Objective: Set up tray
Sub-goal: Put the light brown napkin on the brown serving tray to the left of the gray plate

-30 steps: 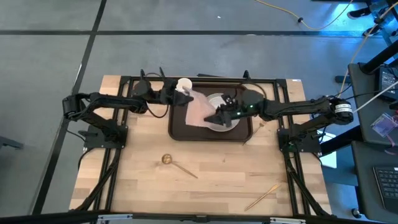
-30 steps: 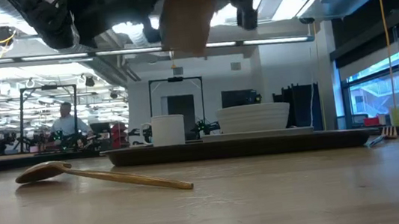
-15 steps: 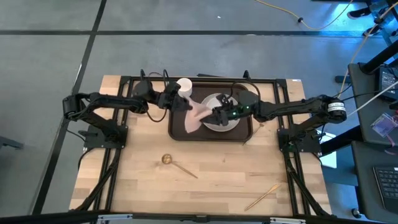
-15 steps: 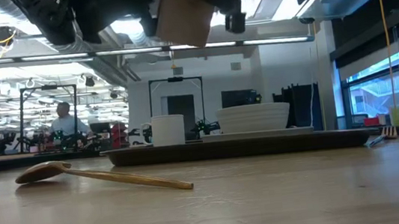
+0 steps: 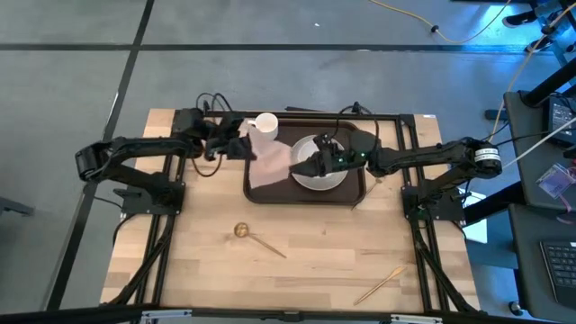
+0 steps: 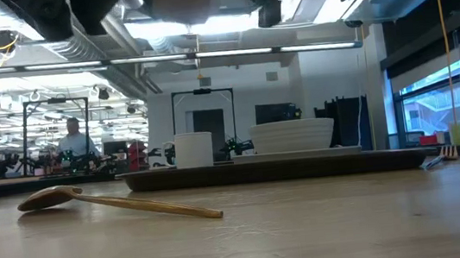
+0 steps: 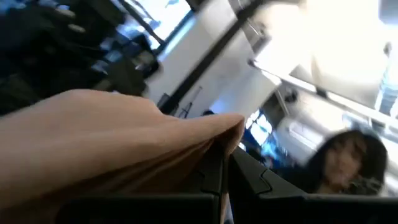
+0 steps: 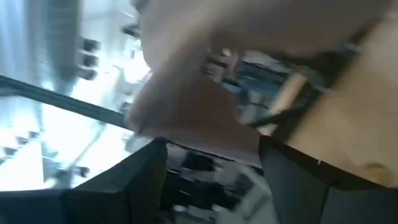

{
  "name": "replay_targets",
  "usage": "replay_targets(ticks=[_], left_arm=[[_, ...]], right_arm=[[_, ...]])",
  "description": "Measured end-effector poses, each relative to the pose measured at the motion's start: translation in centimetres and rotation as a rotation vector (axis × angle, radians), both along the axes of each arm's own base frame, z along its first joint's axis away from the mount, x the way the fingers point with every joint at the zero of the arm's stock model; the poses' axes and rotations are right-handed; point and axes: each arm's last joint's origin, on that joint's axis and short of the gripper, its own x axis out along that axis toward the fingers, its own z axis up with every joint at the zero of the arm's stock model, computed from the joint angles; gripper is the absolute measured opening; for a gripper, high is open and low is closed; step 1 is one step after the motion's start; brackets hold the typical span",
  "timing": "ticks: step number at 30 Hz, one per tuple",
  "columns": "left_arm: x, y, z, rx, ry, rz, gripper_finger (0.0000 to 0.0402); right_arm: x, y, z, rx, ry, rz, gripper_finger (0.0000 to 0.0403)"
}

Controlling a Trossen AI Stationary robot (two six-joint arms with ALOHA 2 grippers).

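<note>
The left claw (image 5: 241,144) was clamped on one edge of the napkin (image 5: 270,164); the left wrist view showed the tan cloth (image 7: 112,143) pinched where the two dark fingers met. It hung above the left end of the tray (image 5: 257,193), and the cloth draped from it over that end. The right claw (image 5: 302,167) hovered over the bowl (image 5: 317,175), just beside the napkin's other edge. Its fingers stood apart in the right wrist view, with the cloth (image 8: 186,106) ahead of them and not gripped.

The tray sat at the far middle of the tabletop (image 5: 306,261), flat on the wood. It looked stiff and fairly heavy once loaded, with a raised rim (image 6: 261,171) that would offer the best hold, preferably at both short ends together. Its smooth dark surface would probably let crockery slide if tilted.

The napkin was light and limp; it would sag and fold from a single pinch.

On the tray stood a white cup (image 6: 192,148) at the left rear corner and the bowl on a plate (image 6: 295,151), both breakable. These stood under the working arms and limited where the cloth could be laid. A gold spoon (image 5: 258,238) lay near the tabletop's middle, and a gold fork (image 5: 380,284) near the front right, both well apart from the tray.
</note>
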Motion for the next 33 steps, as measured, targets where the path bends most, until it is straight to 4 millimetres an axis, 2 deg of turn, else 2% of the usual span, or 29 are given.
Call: replay_targets(ticks=[4,11,17,21,24,30,33], left_arm=[[-1.2,-0.7,1.2,0.11,-0.075,-0.027,0.0004],[-2.0,-1.2,1.9,0.151,-0.112,-0.036,0.0004],[-2.2,-0.6,1.9,0.161,-0.119,0.002,0.0004],[-2.4,-0.1,1.9,0.186,-0.121,0.016,0.0004],[-2.5,0.0,1.9,0.204,-0.125,0.015,0.0004],[-2.5,0.0,1.9,0.228,-0.142,0.022,0.0004],[-2.5,0.0,1.9,0.227,-0.142,0.022,0.0004]], right_arm=[[0.1,-0.3,-0.1,0.102,0.012,-0.035,0.0254],[1.7,0.3,-1.4,0.281,-0.029,-0.008,0.0254],[3.1,2.0,-2.9,0.467,-0.07,0.039,0.0254],[3.7,2.3,-3.7,0.579,-0.115,0.053,0.0254],[3.9,2.2,-4.0,0.635,-0.148,0.023,0.0254],[4.7,2.2,-5.5,0.696,-0.091,0.026,0.0254],[5.6,2.0,-5.3,0.691,-0.105,0.036,0.025]])
